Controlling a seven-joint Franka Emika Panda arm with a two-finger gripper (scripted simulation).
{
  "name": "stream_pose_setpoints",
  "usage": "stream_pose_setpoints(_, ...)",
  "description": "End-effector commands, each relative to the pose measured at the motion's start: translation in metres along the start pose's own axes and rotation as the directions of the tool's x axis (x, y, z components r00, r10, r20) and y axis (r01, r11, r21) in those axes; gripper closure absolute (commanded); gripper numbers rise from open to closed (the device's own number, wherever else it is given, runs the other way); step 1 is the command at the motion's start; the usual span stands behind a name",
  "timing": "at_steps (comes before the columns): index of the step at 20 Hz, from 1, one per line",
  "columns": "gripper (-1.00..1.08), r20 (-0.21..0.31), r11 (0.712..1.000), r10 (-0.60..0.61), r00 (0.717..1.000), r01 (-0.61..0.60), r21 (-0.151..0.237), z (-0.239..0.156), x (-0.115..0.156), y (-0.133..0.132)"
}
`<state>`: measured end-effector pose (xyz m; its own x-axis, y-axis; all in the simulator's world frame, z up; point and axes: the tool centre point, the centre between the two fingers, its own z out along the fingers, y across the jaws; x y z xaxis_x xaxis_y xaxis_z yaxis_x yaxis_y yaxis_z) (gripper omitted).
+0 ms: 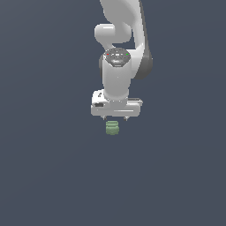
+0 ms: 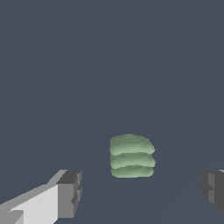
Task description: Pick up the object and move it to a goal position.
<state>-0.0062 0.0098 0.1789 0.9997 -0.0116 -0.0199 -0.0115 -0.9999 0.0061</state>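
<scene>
The object [image 1: 112, 128] is a small pale green ribbed lump of stacked rounded discs, resting on the dark grey floor. My white gripper [image 1: 115, 118] hangs right above it, pointing down, with only its fingertips showing beneath the hand. In the wrist view the object [image 2: 131, 155] lies between and beyond the two grey fingertips [image 2: 70, 193], which stand far apart. The gripper [image 2: 142, 192] is open and nothing is between its fingers; it does not touch the object.
A plain dark grey surface [image 1: 53, 176] fills both views. The white arm [image 1: 119, 31] rises behind the gripper toward the top of the exterior view. No other objects or edges show.
</scene>
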Motion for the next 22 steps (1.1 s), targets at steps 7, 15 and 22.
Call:
stream_pose_setpoints(7, -0.92, 0.004, 0.999, 0.04, 0.999, -0.04, 0.012, -0.001, 0.0, 0.01)
stream_pose_setpoints(15, -0.92, 0.009, 0.998, 0.065, 0.998, -0.065, 0.023, -0.002, 0.0, 0.02)
stream_pose_setpoints(22, -0.92, 0.009, 0.994, 0.107, 0.994, -0.108, 0.022, 0.001, -0.001, 0.019)
